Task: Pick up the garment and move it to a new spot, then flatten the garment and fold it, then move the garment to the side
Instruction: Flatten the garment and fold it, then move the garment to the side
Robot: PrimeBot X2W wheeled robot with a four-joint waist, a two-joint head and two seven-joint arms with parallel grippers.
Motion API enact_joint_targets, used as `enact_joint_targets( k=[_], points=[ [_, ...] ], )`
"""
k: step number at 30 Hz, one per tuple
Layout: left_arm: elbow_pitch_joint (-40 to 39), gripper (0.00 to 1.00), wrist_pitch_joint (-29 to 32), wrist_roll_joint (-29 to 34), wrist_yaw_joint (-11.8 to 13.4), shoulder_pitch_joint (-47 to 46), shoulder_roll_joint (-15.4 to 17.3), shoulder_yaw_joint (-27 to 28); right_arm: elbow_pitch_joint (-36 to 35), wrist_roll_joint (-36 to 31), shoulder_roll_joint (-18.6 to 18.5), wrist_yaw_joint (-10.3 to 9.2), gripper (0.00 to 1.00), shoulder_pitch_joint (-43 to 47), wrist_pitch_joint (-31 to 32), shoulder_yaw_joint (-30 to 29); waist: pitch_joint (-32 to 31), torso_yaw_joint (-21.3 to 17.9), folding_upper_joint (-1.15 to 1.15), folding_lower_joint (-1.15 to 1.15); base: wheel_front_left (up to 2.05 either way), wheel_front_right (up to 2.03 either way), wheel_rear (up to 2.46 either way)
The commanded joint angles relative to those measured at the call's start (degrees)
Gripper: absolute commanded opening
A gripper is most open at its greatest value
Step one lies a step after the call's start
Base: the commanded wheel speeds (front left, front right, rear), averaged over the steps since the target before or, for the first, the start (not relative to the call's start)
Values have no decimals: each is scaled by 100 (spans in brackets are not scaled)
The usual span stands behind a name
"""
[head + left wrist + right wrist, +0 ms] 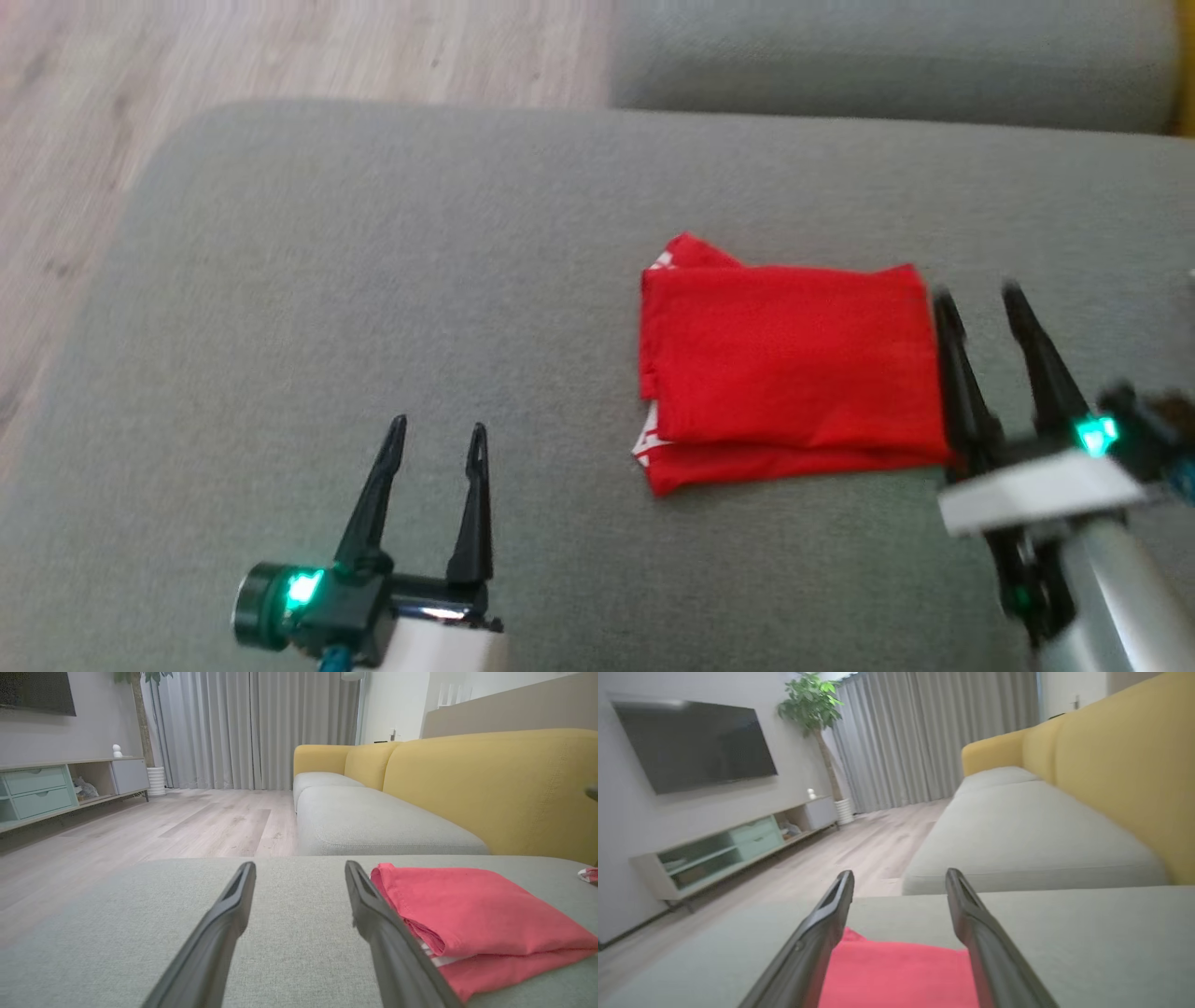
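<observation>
just left of the right pincer (pixel 977 294), by its left finger: red garment (pixel 789 364), folded flat into a layered rectangle, white print peeking at the edge away from it. lying on grey cushion (pixel 373 280). right pincer spread wide, empty. left pincer (pixel 439 426) likewise spread, empty, well apart from garment.

Pale wood floor (pixel 187 826) met grey curtains (pixel 252 728); a yellow-backed grey sofa (pixel 490 788) faced a television (pixel 696 742), low cabinet (pixel 719 851) and, seemingly, a potted tree (pixel 810 704).

Folded garment (pixel 789 364), two hands (pixel 439 425) (pixel 977 292)
</observation>
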Motion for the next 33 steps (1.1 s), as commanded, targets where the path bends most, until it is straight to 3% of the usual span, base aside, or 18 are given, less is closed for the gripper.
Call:
enact_joint_targets(
  k=[1, 13, 33],
  points=[
    [-239, 100, -55, 12, 52, -38, -21, 234, -186, -74, -19, -4, 100, 70, -77, 58, -199, -177, 0, 0, 0, 0, 0],
    [-312, 100, -55, 128, -146, 887, -1, 724, -763, -895, 250, -4, 100, 1985, -101, -700, -843, -289, 0, 0, 0, 0, 0],
    [-215, 100, -55, 306, -188, 1079, -29, 891, -760, -1064, 468, -4, 100, 2130, -101, -648, -875, -357, 0, 0, 0, 0, 0]
  ],
)
